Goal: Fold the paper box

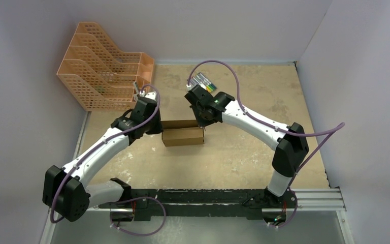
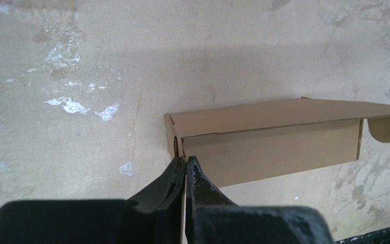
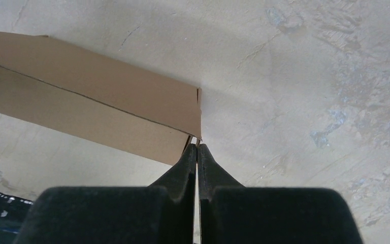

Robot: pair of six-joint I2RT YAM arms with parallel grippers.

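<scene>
Paper box, smooth brown rectangular cardboard, sits on scuffed tabletop.

The paper box lay near the middle of the worktop, its long side running left to right. The left tool stood at the box's left end, its tips against a corner there. The right tool met the right end the same way. A file rack sat in the far left corner, behind the left tool. A packet of pens lay behind the right tool, apart from the box.
</scene>
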